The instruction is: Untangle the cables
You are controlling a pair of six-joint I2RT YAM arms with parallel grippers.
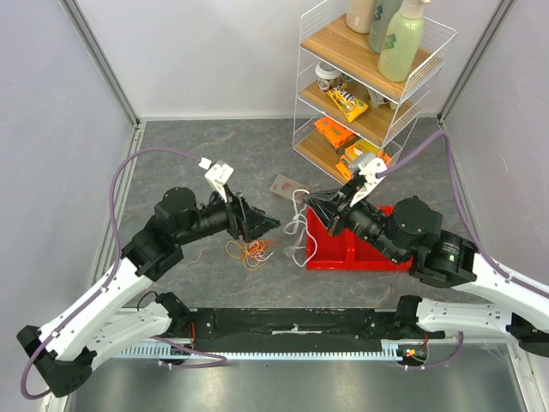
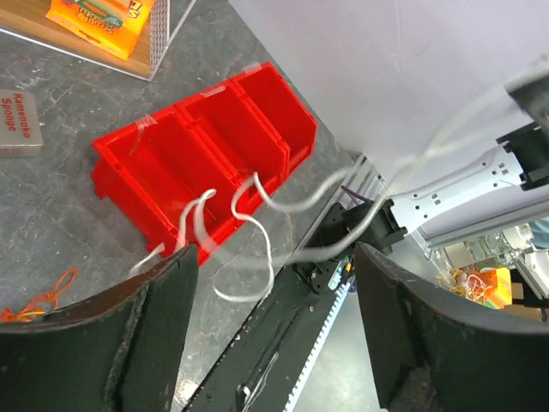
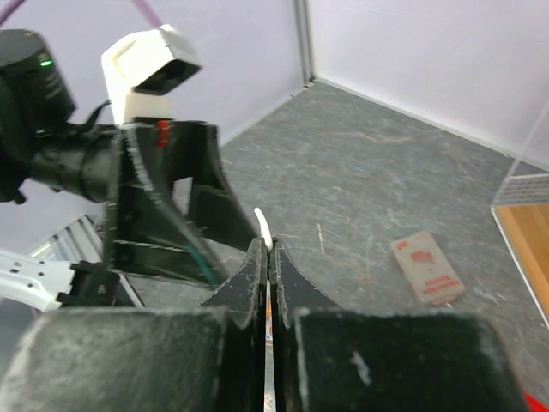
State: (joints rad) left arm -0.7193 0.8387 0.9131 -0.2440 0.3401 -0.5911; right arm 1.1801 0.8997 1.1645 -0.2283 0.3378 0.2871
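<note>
Pinching the white cable (image 3: pixel 264 225) in its tightly closed right hand (image 3: pixel 268 251), the robot holds it up off the surface (image 1: pixel 197 154), seemingly to part it from the orange cables (image 1: pixel 248 251) beside the wide-open, empty left hand (image 2: pixel 276 257).

Desk (image 1: pixel 206 150): dark grey, mottled with paler veining.
Bin (image 2: pixel 214 142): solid bright red throughout.
White cable (image 2: pixel 257 257): plain white, no markings.
Cable bundle (image 1: pixel 247 251): orange and yellow strands mixed.
Left pincer (image 2: pixel 274 283) and right pincer (image 3: pixel 268 257): matte black, with edges scuffed pale grey.
Arm hoses (image 1: pixel 163 151): purple.
Rack (image 1: pixel 330 43): white wire with light wood shelves.
Packets (image 1: pixel 334 133) on the rack: orange.
Bottles (image 1: pixel 399 39) on the top shelf: pale green.
Sponge pack (image 2: pixel 19 124): grey with dark red lettering.
</note>
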